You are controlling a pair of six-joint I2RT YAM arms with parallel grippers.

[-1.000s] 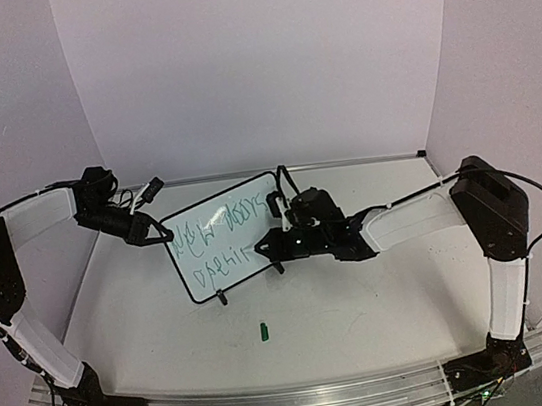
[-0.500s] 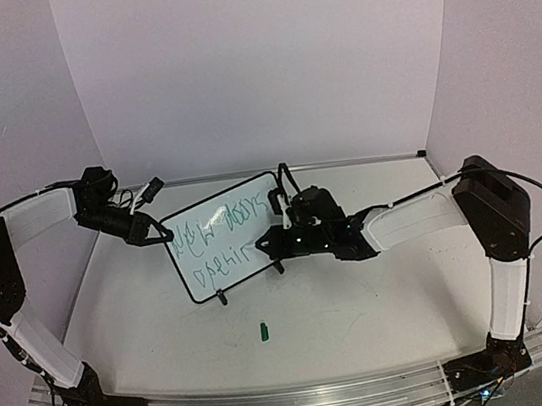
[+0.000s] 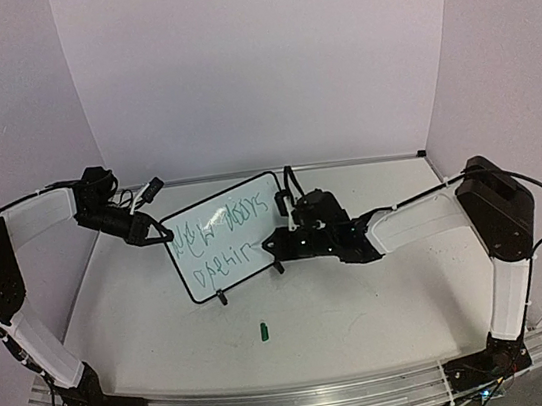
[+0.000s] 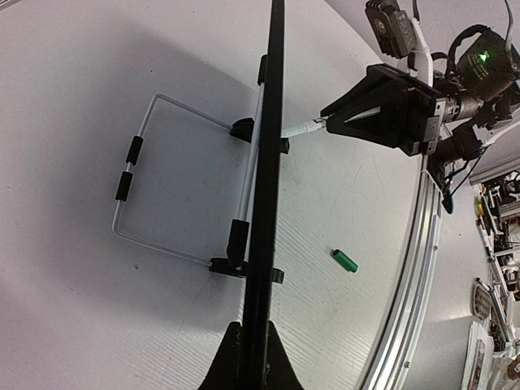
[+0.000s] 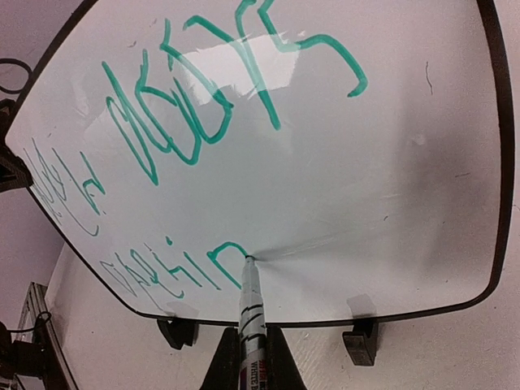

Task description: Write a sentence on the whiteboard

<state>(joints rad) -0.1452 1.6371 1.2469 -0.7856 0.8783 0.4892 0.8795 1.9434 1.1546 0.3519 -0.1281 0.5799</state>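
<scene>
The whiteboard (image 3: 229, 276) stands tilted on its feet at mid-table. The green sentence (image 3: 215, 223) runs across it in two lines. My left gripper (image 3: 161, 234) is shut on the board's left edge; in the left wrist view the board (image 4: 267, 162) is edge-on between the fingers (image 4: 280, 367). My right gripper (image 5: 250, 370) is shut on a white marker (image 5: 253, 313). Its tip touches the whiteboard (image 5: 349, 187) at the end of the lower line of the sentence (image 5: 195, 114), where an arched stroke ends.
A green marker cap (image 3: 265, 331) lies on the table in front of the board, also in the left wrist view (image 4: 344, 260). Behind the board a wire stand (image 4: 138, 179) rests on the table. A metal rail (image 3: 279, 404) edges the near side.
My right gripper has shifted the marker slightly rightward along the lower line, extending the writing. The left gripper and the board have stayed still.
</scene>
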